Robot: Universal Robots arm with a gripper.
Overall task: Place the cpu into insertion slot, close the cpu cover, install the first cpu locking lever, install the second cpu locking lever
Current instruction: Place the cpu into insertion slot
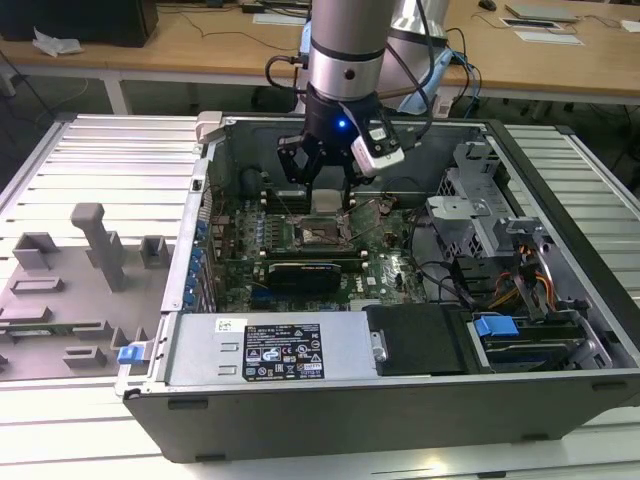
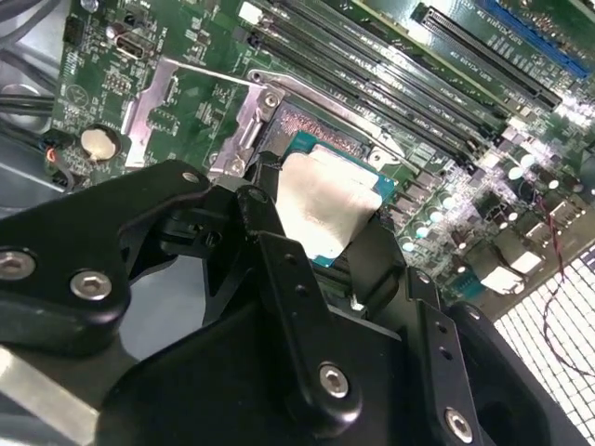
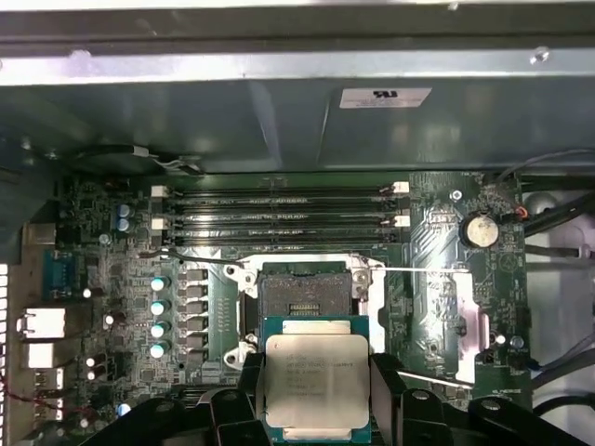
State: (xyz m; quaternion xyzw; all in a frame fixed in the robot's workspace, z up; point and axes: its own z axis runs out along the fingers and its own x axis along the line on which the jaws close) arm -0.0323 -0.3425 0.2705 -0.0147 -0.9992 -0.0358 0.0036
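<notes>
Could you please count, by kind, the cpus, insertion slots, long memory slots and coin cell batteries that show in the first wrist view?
cpu: 1
insertion slot: 1
memory slots: 4
coin cell battery: 1
Total: 7

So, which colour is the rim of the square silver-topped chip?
The square silver-topped chip has a teal-green rim; first wrist view.
</notes>
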